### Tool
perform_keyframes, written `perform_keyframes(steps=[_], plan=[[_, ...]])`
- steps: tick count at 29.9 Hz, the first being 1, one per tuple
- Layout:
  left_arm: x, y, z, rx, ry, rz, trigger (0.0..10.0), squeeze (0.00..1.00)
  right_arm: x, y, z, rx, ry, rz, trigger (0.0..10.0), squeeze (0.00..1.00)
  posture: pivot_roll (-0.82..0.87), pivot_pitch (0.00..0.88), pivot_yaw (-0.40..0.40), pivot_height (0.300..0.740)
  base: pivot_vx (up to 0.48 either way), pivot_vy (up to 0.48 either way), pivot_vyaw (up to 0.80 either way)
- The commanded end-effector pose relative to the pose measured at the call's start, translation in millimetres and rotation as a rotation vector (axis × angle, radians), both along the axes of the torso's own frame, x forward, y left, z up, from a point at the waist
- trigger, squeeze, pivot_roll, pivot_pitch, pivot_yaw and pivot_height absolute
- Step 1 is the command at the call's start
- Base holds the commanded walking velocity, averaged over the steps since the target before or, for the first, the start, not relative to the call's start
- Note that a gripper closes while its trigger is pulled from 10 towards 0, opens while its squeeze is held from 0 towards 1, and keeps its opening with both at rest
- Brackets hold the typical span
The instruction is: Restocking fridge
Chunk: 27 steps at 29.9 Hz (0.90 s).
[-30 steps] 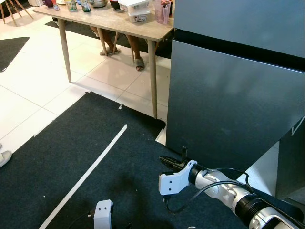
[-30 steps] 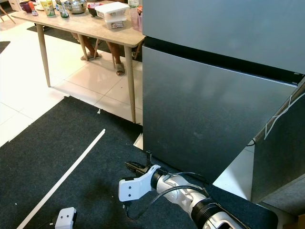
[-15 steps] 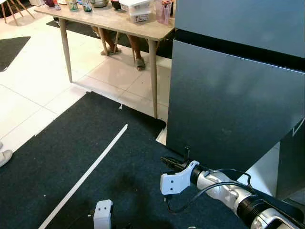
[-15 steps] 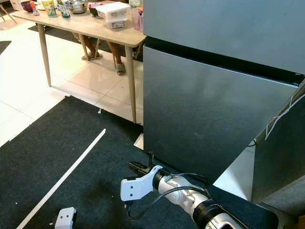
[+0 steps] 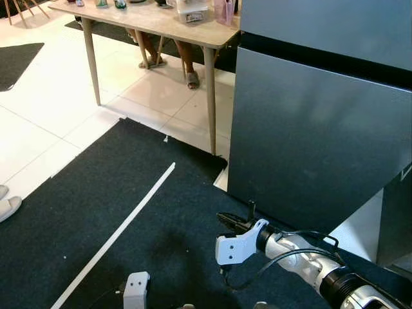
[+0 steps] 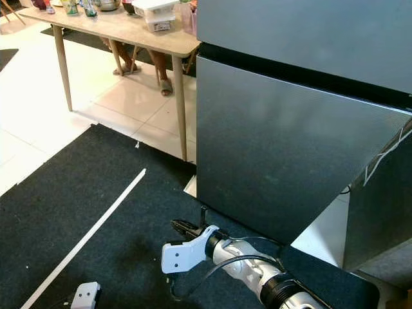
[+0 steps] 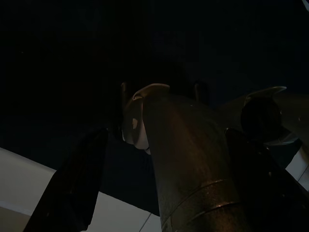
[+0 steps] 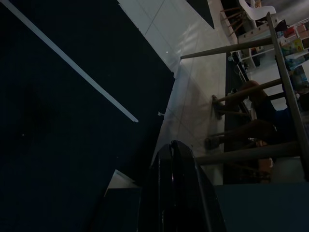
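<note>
The fridge (image 5: 322, 122) stands shut on the right, its grey lower door facing the robot and a dark seam dividing it from the upper door. The right end effector (image 5: 233, 223) hangs low over the dark mat (image 5: 129, 212), just in front of the fridge's lower left corner; its two black fingers (image 8: 174, 193) lie pressed together with nothing between them (the right wrist view shows them as one closed dark wedge pointing toward the worktop legs). A cable (image 5: 283, 254) loops along the silver right arm (image 5: 302, 264). The left end effector's white housing (image 5: 135, 290) sits at the lower edge of the head view, above the mat, and the left wrist view is too dark to tell whether its fingers are spread or closed. A white stripe (image 5: 116, 235) runs diagonally across the mat. To the left of the fridge stands a wooden worktop (image 5: 161, 22) on slim legs, carrying plastic containers (image 6: 154, 13) and cups. A person's legs and sandalled feet (image 5: 192, 78) show beneath it on the pale tile floor (image 5: 51, 109). A shoe (image 5: 8, 207) rests at the far left edge.
</note>
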<state>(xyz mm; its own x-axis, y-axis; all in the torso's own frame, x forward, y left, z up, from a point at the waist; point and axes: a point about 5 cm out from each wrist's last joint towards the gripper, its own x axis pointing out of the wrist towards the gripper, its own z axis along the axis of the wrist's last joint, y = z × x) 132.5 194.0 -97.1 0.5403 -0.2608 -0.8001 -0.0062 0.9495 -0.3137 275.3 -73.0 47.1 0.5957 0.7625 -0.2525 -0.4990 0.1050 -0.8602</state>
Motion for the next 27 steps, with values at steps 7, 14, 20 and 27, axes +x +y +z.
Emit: perform_keyframes(steps=[7, 14, 20, 27], plan=[[-17.0, -1.1, -6, -0.003, 0.057, -0.019, 10.0, 0.00, -2.3, -0.5, -1, 0.012, 0.018, -0.011, 10.0, 0.00, -0.01, 0.161, 0.018, 0.740, 0.000, 0.000, 0.00], [-16.5, -6.1, -6, -0.014, 0.053, -0.005, 10.0, 0.00, -2.4, -5.6, -1, 0.013, 0.020, -0.016, 10.0, 0.00, -0.01, 0.152, -0.006, 0.740, 0.000, 0.000, 0.00], [-19.5, -6.9, -7, -0.018, 0.057, 0.006, 10.0, 0.00, -2.7, -7.6, 0, 0.016, 0.019, -0.015, 10.0, 0.00, -0.01, 0.157, -0.012, 0.740, 0.000, 0.000, 0.00], [-19.1, -2.4, -7, -0.010, 0.056, 0.012, 10.0, 0.00, -2.1, -8.6, 1, 0.021, 0.017, -0.015, 10.0, 0.00, -0.01, 0.151, -0.008, 0.740, 0.000, 0.000, 0.00]])
